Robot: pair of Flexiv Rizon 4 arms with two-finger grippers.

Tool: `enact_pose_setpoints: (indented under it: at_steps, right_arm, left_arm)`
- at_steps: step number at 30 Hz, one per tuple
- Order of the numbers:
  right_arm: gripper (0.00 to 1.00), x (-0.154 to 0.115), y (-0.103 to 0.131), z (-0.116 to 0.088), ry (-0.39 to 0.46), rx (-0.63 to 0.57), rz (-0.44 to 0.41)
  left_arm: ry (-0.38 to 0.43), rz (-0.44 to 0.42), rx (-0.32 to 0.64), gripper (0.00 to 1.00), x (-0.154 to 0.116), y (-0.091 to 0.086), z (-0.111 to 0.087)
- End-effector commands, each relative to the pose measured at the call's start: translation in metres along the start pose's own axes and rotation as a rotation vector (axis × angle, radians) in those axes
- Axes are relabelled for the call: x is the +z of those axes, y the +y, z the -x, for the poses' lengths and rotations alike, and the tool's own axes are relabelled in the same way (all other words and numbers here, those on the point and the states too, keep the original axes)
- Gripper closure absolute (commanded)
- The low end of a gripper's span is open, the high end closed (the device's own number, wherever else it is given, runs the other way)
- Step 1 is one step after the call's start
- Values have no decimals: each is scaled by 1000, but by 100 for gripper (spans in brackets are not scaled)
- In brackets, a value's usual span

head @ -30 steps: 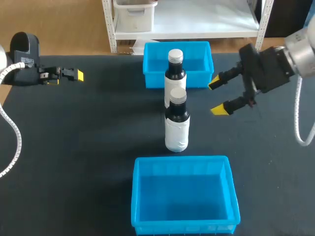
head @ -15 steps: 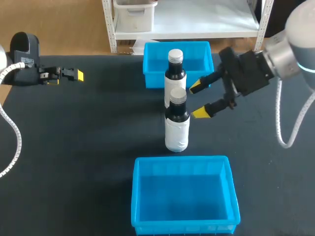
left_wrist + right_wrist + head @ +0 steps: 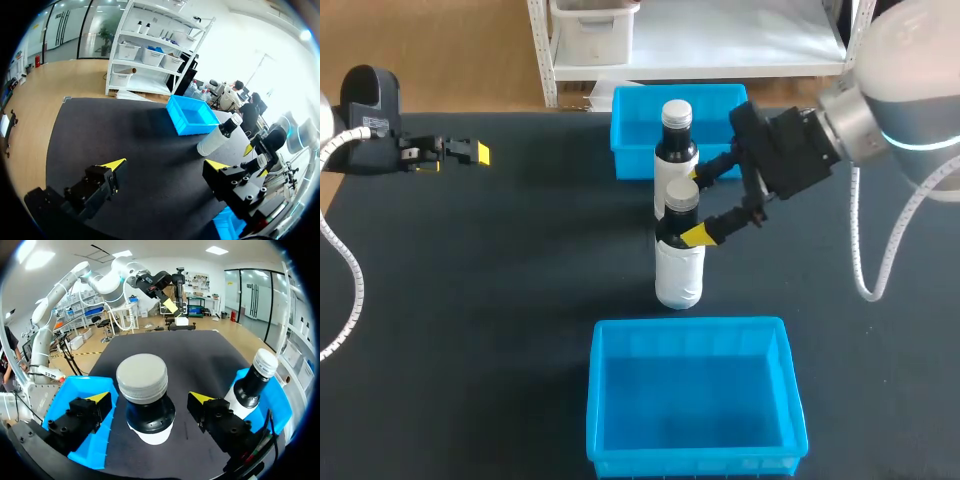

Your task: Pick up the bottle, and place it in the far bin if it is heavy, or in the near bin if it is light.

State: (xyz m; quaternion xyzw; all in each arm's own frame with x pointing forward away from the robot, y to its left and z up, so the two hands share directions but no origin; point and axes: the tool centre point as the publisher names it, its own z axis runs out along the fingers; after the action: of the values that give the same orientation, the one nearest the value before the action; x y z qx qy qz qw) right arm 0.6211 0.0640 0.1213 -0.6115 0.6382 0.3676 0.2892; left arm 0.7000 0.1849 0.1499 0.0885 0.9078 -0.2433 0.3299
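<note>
Two dark bottles with white labels and grey caps stand upright on the black table. The nearer bottle is in the middle. The farther bottle stands just in front of the far bin. My right gripper is open, with one finger on each side of the nearer bottle's neck and a gap on both sides. My left gripper is open and empty at the table's far left. The near bin is empty.
In the left wrist view a bottle, the far bin and a corner of the near bin lie ahead of the fingers. The black table is bare to the left of the bottles.
My right gripper has moved left, from beside the far bin to around the nearer bottle's neck, staying open. The left arm and both bottles have not moved.
</note>
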Motion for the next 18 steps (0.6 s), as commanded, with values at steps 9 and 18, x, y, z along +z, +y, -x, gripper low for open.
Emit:
enact_pose_setpoints:
  at_steps: [9,18]
  right_arm:
    - [0,9,2,2,-11,12,9]
    - [7,13,1,2,-24,20,10]
  left_arm:
    - [0,0,0,0,0,0,0]
    - [0,0,0,0,0,0,0]
